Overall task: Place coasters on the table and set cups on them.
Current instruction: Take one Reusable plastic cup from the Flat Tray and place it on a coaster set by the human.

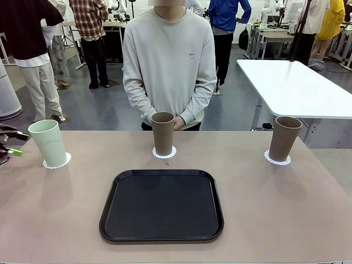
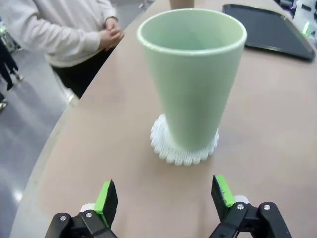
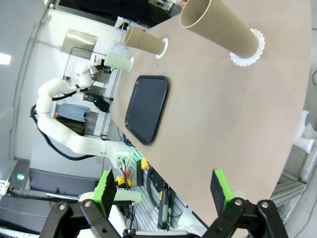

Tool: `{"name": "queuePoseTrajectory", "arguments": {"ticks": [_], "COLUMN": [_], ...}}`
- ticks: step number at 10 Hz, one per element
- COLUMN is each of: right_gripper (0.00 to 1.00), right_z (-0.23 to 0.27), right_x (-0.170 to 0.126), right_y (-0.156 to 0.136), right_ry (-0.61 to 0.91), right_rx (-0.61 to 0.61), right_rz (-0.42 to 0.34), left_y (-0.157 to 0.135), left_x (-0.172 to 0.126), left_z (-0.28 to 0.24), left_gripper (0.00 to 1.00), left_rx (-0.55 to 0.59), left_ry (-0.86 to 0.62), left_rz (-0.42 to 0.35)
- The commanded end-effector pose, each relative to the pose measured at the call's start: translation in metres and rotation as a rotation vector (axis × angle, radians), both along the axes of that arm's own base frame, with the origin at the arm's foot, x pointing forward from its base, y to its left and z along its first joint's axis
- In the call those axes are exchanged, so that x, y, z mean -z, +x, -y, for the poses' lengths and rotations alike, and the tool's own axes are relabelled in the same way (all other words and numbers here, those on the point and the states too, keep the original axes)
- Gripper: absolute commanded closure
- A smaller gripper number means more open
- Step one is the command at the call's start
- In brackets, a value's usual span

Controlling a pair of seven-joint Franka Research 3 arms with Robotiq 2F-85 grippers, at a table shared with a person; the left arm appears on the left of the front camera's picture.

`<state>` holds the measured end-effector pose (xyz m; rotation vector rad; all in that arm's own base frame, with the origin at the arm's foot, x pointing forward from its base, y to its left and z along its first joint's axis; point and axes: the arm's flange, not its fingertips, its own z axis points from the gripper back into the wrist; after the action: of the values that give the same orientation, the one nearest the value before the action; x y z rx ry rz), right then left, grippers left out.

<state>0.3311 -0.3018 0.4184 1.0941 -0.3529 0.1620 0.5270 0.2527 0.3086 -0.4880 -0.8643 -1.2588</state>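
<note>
A mint green cup (image 1: 49,142) stands upright on a white lacy coaster (image 1: 56,163) at the table's left. My left gripper (image 1: 7,144) is open just left of it; in the left wrist view the green cup (image 2: 192,79) and its coaster (image 2: 184,148) sit a short way beyond the gripper (image 2: 166,197), nothing between the fingers. A tan cup (image 1: 163,132) stands on a coaster (image 1: 164,154) at the far middle, another tan cup (image 1: 285,137) on a coaster (image 1: 277,160) at the right. My right gripper (image 3: 166,191) is open, well back from that cup (image 3: 218,25).
A black rounded tray (image 1: 162,205) lies bare on the beige table (image 1: 275,209) near the front middle. A person stands at the far side behind the middle cup, hands (image 1: 177,122) clasped. A white table (image 1: 297,88) stands at the back right.
</note>
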Motion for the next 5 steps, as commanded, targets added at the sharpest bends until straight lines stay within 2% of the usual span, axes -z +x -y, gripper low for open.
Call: {"name": "queuePoseTrajectory", "arguments": {"ticks": [1, 3, 4, 5], "right_gripper": [0.00, 0.00, 0.00, 0.00], "right_z": [-0.001, -0.001, -0.001, -0.001], "right_x": [0.000, 0.000, 0.000, 0.000], "right_y": [0.000, 0.000, 0.000, 0.000], "right_ry": [0.000, 0.000, 0.000, 0.000], "right_rx": [0.002, 0.002, 0.002, 0.002], "right_rz": [0.002, 0.002, 0.002, 0.002], "left_y": [-0.018, -0.049, -0.072, -0.099], "left_x": [-0.022, -0.079, -0.120, -0.157], "left_z": [-0.007, 0.002, 0.015, 0.039], "left_gripper": [0.00, 0.00, 0.00, 0.00], "left_rx": [-0.062, -0.235, -0.260, -0.293], "left_ry": [0.078, 0.020, -0.023, 0.030], "left_rz": [-0.008, -0.084, -0.134, -0.183]}}
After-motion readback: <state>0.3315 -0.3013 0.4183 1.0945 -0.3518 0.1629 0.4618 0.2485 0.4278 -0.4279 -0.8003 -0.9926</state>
